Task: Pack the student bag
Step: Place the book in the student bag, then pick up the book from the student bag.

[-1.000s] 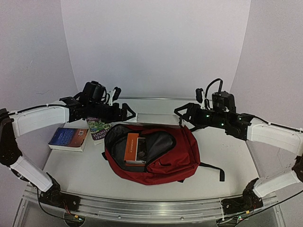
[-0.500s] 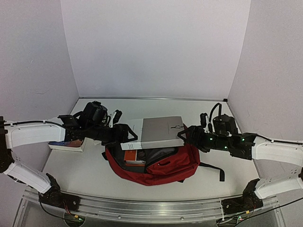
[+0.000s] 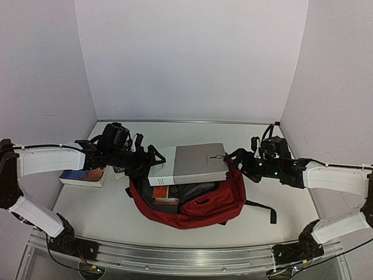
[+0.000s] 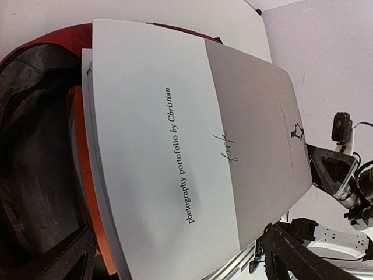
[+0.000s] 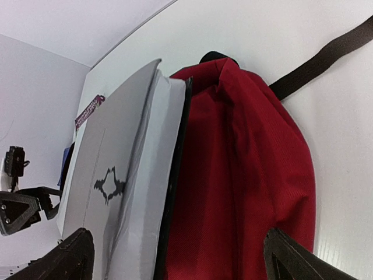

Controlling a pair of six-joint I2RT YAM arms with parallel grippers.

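The bag (image 3: 215, 201) lies flat on the table (image 3: 105, 204), between the two grippers. Its mouth is open and faces up. An orange book (image 3: 165, 193) is inside it. A big grey book (image 3: 192, 162) lies across the mouth on top of the bag, and its far edge sticks out past the bag's back. It is not down inside yet. A blue book (image 3: 81, 175) waits well to the left of the bag.

The left gripper (image 3: 152, 160) is at the bag's left side, by the end of the grey book. Its jaws are wide open and hold nothing. The right gripper (image 3: 233, 158) is at the bag's right side. It is wide open too, with nothing in it.

The bag looks soft and floppy. It is cloth, so it will likely bend and sag when it is pulled, and the mouth can fold shut. It should not break or slip. With books inside it is probably getting heavy. A good place to hold looks like the cloth edge of the mouth, so the hole opens wider. The black strap (image 3: 262, 208) on the bag's right is good for tugging, but it would not open the mouth. The grey book is stiff and smooth, so it may slide off.
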